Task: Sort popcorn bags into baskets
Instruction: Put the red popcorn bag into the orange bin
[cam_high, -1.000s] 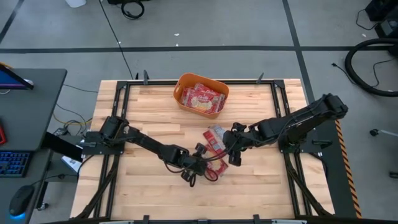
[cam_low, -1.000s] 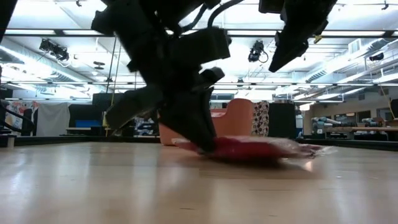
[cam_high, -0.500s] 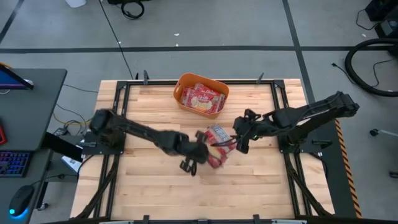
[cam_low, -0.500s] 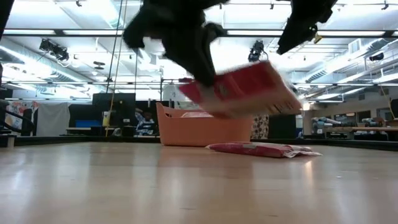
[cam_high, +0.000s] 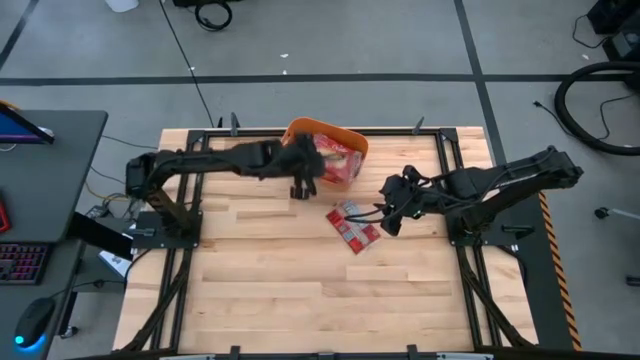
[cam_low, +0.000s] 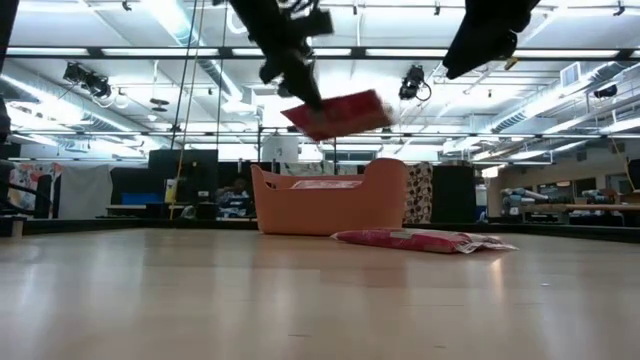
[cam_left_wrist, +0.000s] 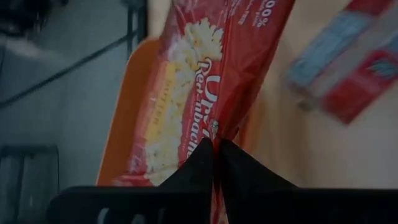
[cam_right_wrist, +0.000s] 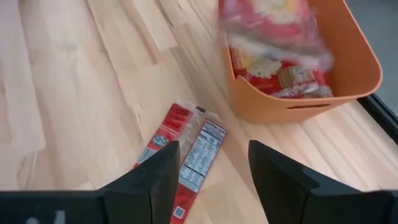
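My left gripper (cam_high: 300, 176) is shut on a red popcorn bag (cam_low: 336, 112) with a cream centre panel and carries it in the air over the orange tub (cam_low: 330, 205), which stands at the table's far edge (cam_high: 352, 143) and holds several more bags (cam_right_wrist: 273, 56). One bag lies flat on the wood near the table's middle. My right gripper (cam_right_wrist: 211, 169) hovers open just right of that bag (cam_right_wrist: 186, 155), touching nothing. My left gripper pinches the bag between its two shut fingers at one narrow edge (cam_left_wrist: 216, 138). The bag sticks out beyond the fingertips (cam_left_wrist: 233, 158), lifted clear and tilted slightly, near level, above the tub's rim (cam_low: 300, 180).
Bare wooden table lies on the near and left sides (cam_high: 250, 270). Black frame rails run along the table's edges (cam_high: 195, 150). A desk with a keyboard stands left of the table (cam_high: 30, 180).
My left gripper, shut on one bag, has lifted it clear of the near-middle of the table and carried it up and toward the far edge, to above the tub. My right gripper has drawn back a little toward the far-right. The other bag on the table stayed put.
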